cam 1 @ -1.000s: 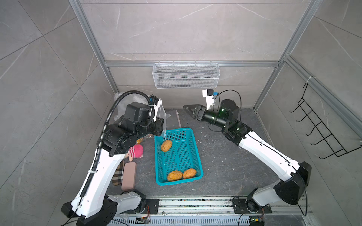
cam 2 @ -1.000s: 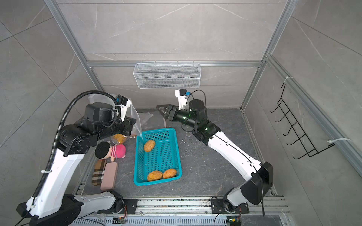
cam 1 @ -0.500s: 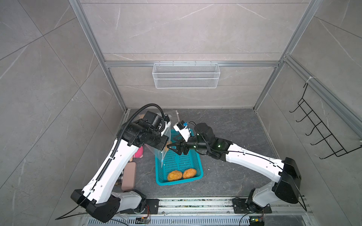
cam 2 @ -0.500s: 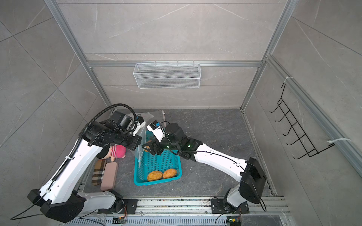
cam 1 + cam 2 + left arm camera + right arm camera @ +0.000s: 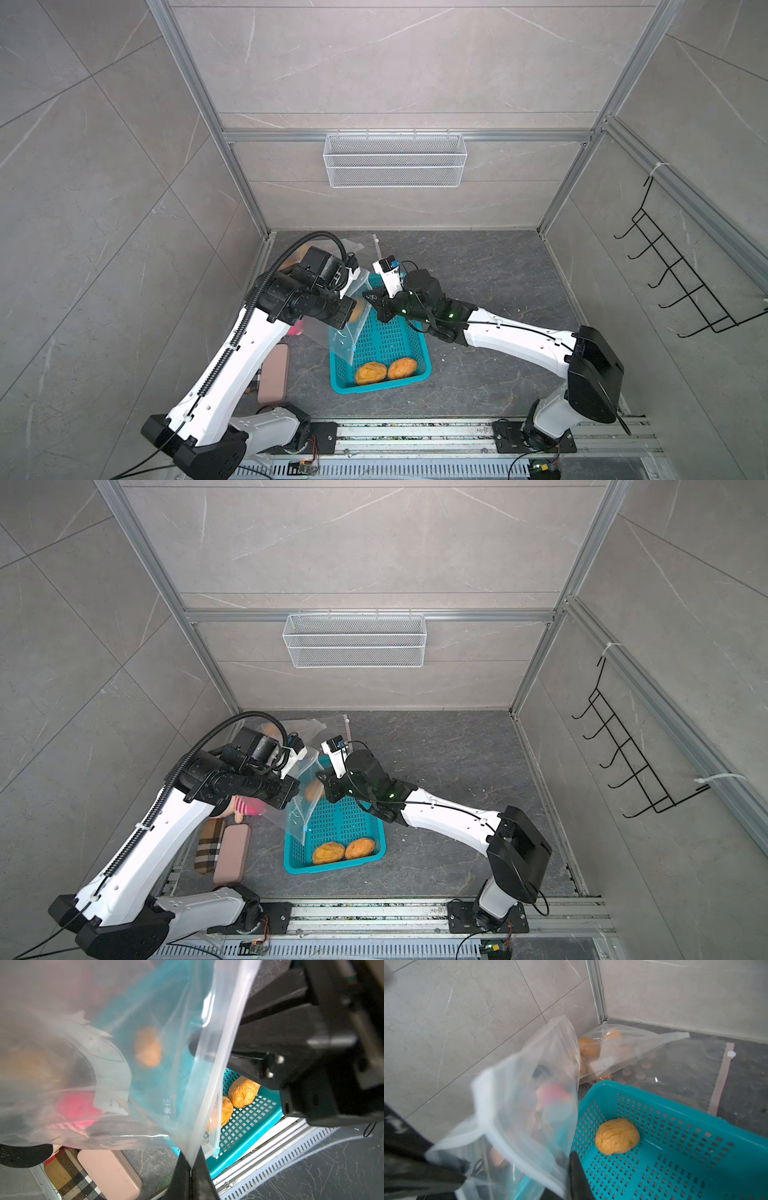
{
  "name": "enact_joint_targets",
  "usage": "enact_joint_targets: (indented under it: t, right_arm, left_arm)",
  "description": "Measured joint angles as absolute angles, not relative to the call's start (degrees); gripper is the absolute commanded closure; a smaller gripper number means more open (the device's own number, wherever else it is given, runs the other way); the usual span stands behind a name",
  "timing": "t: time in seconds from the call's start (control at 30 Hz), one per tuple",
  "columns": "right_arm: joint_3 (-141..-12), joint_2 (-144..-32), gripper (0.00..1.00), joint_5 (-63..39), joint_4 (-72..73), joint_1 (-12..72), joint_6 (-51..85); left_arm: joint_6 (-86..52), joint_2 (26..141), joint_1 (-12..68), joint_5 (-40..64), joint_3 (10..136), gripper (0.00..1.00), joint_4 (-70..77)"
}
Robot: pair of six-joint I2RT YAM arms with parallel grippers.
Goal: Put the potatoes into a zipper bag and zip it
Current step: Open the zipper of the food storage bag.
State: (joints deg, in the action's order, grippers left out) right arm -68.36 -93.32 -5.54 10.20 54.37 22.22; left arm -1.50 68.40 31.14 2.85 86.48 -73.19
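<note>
At the near end of the teal basket (image 5: pixel 380 386) two potatoes (image 5: pixel 371 372) (image 5: pixel 402 368) lie side by side, touching, waiting to be bagged. Beyond them a clear zipper bag (image 5: pixel 166 1012) hangs over the basket's left edge. The left gripper (image 5: pixel 190 1169) is clenched on one corner of its zip strip. The right gripper (image 5: pixel 369 299) is closing at the bag's mouth, apparently on the opposite lip (the wrist view shows the plastic running right up to its finger, though the pinch itself is hidden).

A third potato (image 5: pixel 617 1136) sits alone at the basket's far end, just past the bag. In the far left corner a second bag (image 5: pixel 602 1053) lies on the floor with several potatoes inside.

The step in hand looks like opening the held bag, which appears empty. Next, the two grippers should draw the lips apart. One of them then has to let go and fetch a potato, so the mouth must stay open on a single grip.
</note>
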Motion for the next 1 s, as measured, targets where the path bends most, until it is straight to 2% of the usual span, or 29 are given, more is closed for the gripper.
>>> enact_joint_targets:
  t: [0.27,0.43,0.53,0.57,0.63,0.7,0.73,1.0]
  right_arm:
    - [-68.1,-95.15,0.91,-8.45,10.13,54.37,31.62]
    - [-68.6,-96.18,1.0,-12.43,10.83,54.37,38.57]
    - [-68.53,-96.92,1.0,-13.39,13.19,54.37,43.46]
    - [-68.38,-97.1,1.0,-13.52,14.48,54.37,45.32]
    - [-67.75,-97.3,1.0,-13.52,17.19,54.37,49.23]
    - [-67.33,-97.73,1.0,-13.5,19.79,54.37,53.23]
    - [-67.26,-98.15,1.0,-13.5,21.15,54.37,55.13]
    - [-66.15,-100.09,1.0,-13.28,26.61,54.43,64.1]
  left_arm:
    - [-1.45,65.1,31.14,0.43,83.53,1.0,-70.59]
    - [-1.43,62.3,31.14,-1.39,81.08,1.0,-67.99]
    - [-1.72,60.6,31.14,-1.13,79.13,1.0,-66.32]
    - [-2.17,60.2,31.14,-0.97,78.11,0.9,-65.6]
    - [-3.44,59.59,31.14,-0.93,75.53,0.78,-63.86]
    - [-5.23,58.94,31.14,-0.95,72.29,0.61,-61.78]
    - [-5.96,58.57,31.14,-0.95,70.52,0.57,-60.75]
    - [-10.87,55.27,31.14,-1.65,64.1,0.52,-55.29]
